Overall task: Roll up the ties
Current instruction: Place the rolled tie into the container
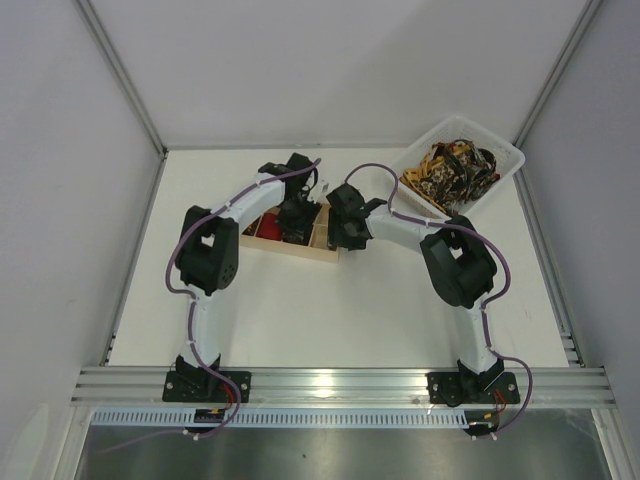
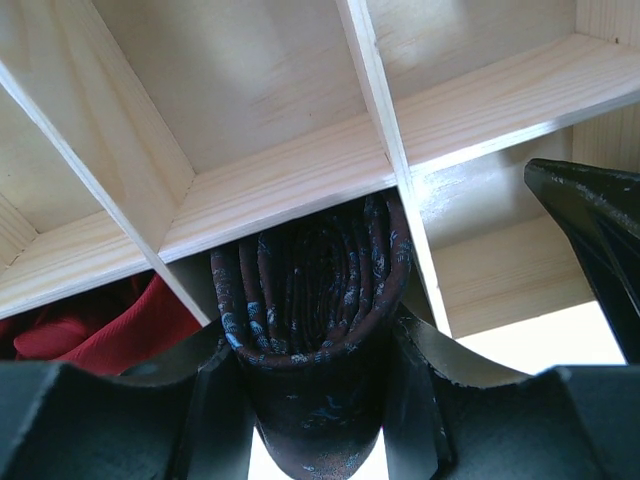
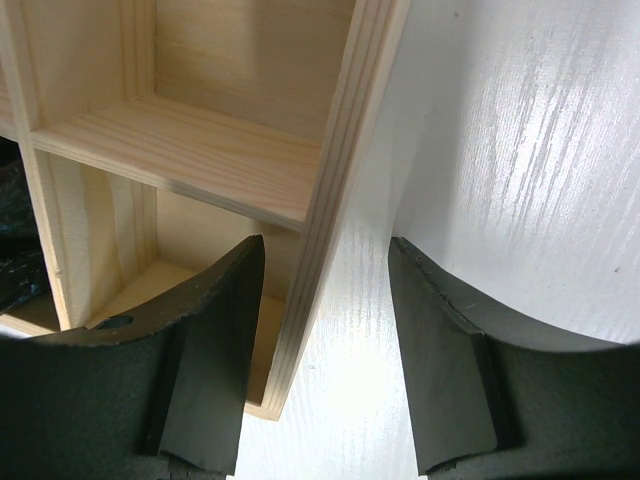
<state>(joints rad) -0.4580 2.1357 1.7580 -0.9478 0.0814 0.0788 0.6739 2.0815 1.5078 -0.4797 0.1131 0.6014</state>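
Your rolled tie (image 2: 315, 300), dark with a faint blue pattern, sits at the lower middle of the left wrist view. Its spiral end faces the camera and its layers run up the frame. The roll's long axis goes from the bottom edge up toward the cross divider of the wooden compartment tray (image 2: 290, 185), which its upper end meets. Your left gripper (image 2: 312, 338) pinches the roll from both sides, one finger on each flank. You cannot tell whether the roll touches the compartment floor. A red tie (image 2: 90, 325) lies in the next compartment at lower left. Your right gripper (image 3: 325, 290) is spread across the tray's outer wall, one finger inside a compartment and one over the white table (image 3: 520, 150). In the top view, gold-and-black patterned ties (image 1: 455, 170) fill the white basket (image 1: 505, 152) at upper right.
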